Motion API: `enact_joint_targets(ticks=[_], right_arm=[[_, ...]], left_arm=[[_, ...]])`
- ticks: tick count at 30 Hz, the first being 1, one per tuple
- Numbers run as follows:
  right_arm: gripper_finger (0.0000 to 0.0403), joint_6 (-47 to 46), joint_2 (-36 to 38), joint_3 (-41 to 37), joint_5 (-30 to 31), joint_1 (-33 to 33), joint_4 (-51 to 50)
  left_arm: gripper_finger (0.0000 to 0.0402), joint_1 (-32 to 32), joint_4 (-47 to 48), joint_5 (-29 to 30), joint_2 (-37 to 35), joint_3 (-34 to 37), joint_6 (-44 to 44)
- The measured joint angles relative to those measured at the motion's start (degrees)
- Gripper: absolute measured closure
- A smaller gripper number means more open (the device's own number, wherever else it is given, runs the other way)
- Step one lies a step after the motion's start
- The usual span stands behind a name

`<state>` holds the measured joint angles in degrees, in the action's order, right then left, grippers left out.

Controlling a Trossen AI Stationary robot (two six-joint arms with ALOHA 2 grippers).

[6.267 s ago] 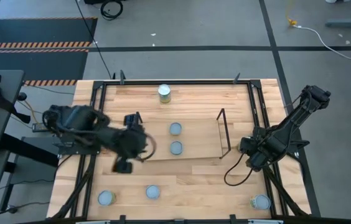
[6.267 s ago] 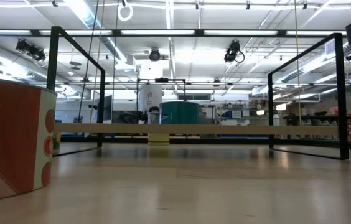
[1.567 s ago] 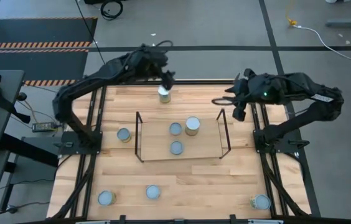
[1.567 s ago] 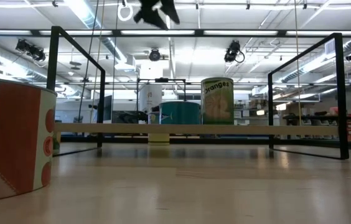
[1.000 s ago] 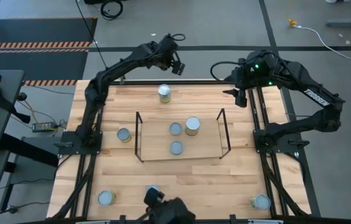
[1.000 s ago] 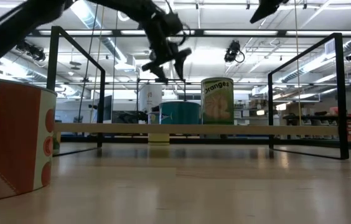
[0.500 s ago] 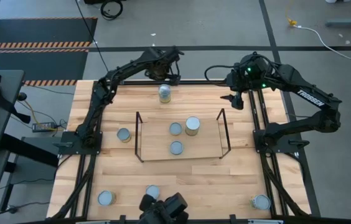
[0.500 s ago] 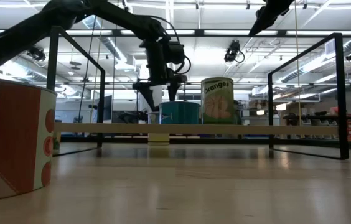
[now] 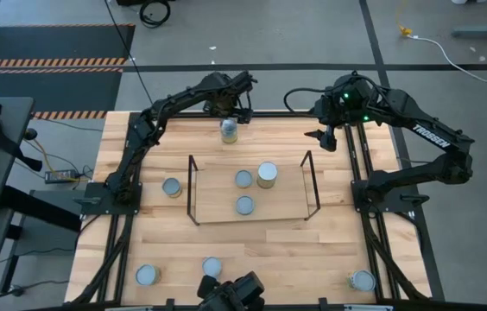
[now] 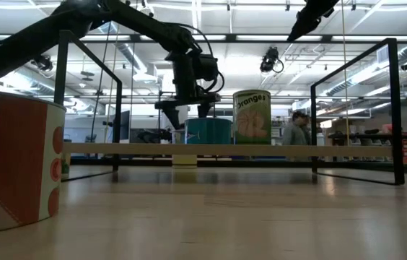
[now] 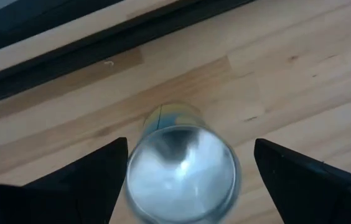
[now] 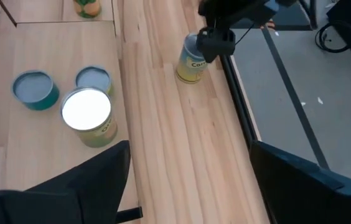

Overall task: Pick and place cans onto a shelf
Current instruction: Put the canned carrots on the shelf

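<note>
A can with a yellow label (image 9: pixel 228 131) stands upright near the table's far edge; its silvery top (image 11: pixel 182 171) shows in the left wrist view. My left gripper (image 9: pixel 230 117) hangs open just over it, pointing down, one finger on either side of the top. The shelf (image 9: pixel 282 206) in the middle of the table holds three cans: a tall orange-labelled can (image 10: pixel 251 117) and two lower tins (image 9: pixel 243 179) (image 9: pixel 244 205). My right gripper (image 9: pixel 325 138) hangs open, high over the far right of the table, with nothing between its fingers.
Loose cans stand left of the shelf (image 9: pixel 172 187) and along the near edge (image 9: pixel 146 275) (image 9: pixel 211 266) (image 9: pixel 363 280). A black metal frame (image 9: pixel 351 147) rims the tabletop. A dark object (image 9: pixel 230 294) sits at the near edge. A person (image 10: pixel 295 130) stands far behind the table.
My left gripper has come down from over the left part of the table toward the yellow-labelled can and has turned to point down; it now stands over the can's top. The tall orange-labelled can has been set on the shelf; the other cans have kept their places.
</note>
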<state>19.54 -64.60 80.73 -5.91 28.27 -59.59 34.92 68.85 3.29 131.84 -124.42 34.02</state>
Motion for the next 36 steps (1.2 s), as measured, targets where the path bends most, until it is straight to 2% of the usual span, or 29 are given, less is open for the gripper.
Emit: enact_joint_targets(ticks=[21, 26, 33, 36], right_arm=[[0.0067, -0.49, 0.0, 0.04, -0.22, 0.0, -0.71], [0.0067, -0.45, 0.0, 0.04, -0.22, 0.0, -3.55], [0.0067, -0.03, 0.15, 0.04, -0.22, 0.0, -4.66], [0.0067, 0.01, 0.15, 0.04, -0.22, 0.0, -4.63]], left_arm=[[0.0049, -5.09, 6.4, 1.38, 0.56, 0.22, 2.09], [0.0049, -6.32, 8.07, 1.56, 0.56, 0.22, 2.89], [0.0049, -4.82, 7.09, -1.97, 0.56, 0.22, 3.79], [0.0052, -4.21, 7.16, -1.62, 0.56, 0.22, 4.91]])
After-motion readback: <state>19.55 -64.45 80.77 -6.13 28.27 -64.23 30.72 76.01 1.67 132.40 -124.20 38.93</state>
